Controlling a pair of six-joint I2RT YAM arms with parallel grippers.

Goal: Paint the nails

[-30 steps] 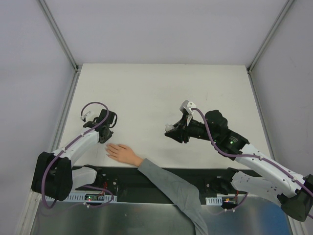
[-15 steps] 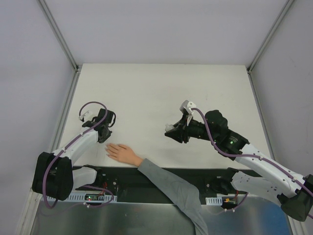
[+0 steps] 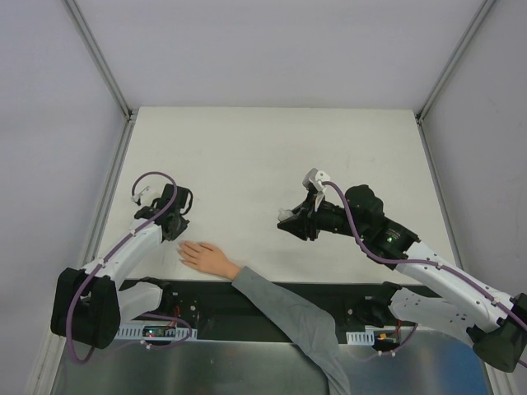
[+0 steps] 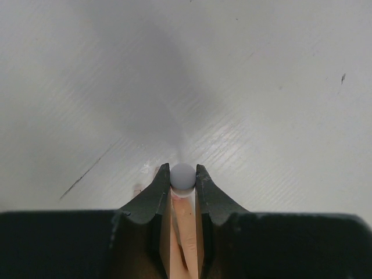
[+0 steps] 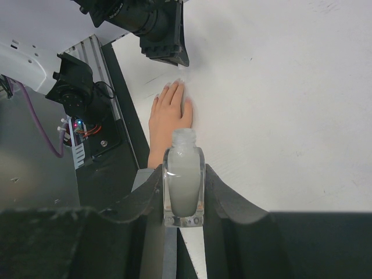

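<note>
Little has moved: my left claw [image 4: 183,175], clamped on a small grey-topped cap [image 4: 182,173] (the brush, I take it), has hardly shifted. The nails [image 5: 176,84] lie just near of its tips. My right claw [image 5: 183,173] stays clamped on the open bottle [image 5: 183,189]. I judge the painting barely begun.

arms [image 3: 123,245]: white links, black joints | cables [image 3: 155,174]: purple | left gripper [image 4: 183,170], right gripper [image 5: 183,170]: black

Person's hand [image 3: 206,257] lies on the table [image 3: 247,148] just before the left hand [image 3: 176,229], well left of the right hand [image 3: 286,220]
</note>
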